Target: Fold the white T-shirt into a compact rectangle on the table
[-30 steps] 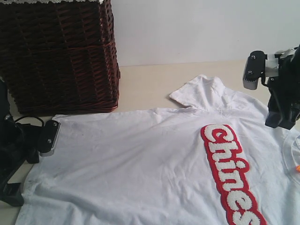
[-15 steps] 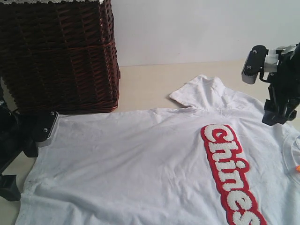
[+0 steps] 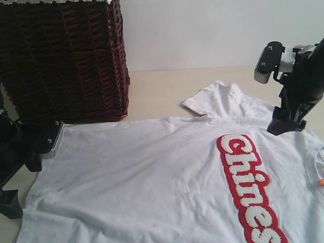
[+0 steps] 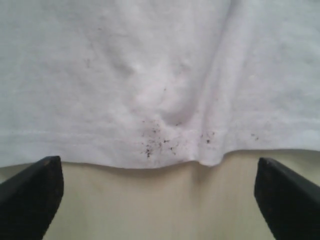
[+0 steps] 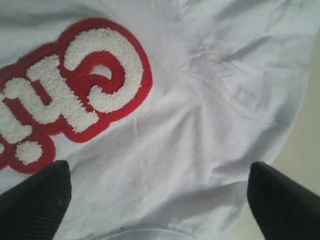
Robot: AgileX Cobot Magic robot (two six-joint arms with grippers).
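Observation:
The white T-shirt [image 3: 152, 172] lies spread flat on the table [image 3: 162, 91], its red-banded fuzzy letters [image 3: 248, 187] running toward the lower right. One sleeve [image 3: 215, 98] points toward the back. My left gripper [image 3: 29, 174] is open at the shirt's left edge. In the left wrist view, the left gripper [image 4: 160, 200] hovers over bare table just short of the speckled hem [image 4: 160, 145]. My right gripper [image 3: 276, 96] is open above the shirt's shoulder area. The right wrist view shows the right gripper [image 5: 160, 200] over white cloth [image 5: 210, 125] beside the letter C [image 5: 100, 70].
A dark brown wicker basket [image 3: 66, 55] stands at the back left, close to the shirt's corner. A clear object with an orange bit [image 3: 318, 174] sits at the right edge. A white wall [image 3: 212, 30] closes the back. Bare table shows between basket and sleeve.
My right gripper has moved left and slightly up, further over the shirt's shoulder. My left gripper shifted a little left and up, then held. The shirt has not moved.

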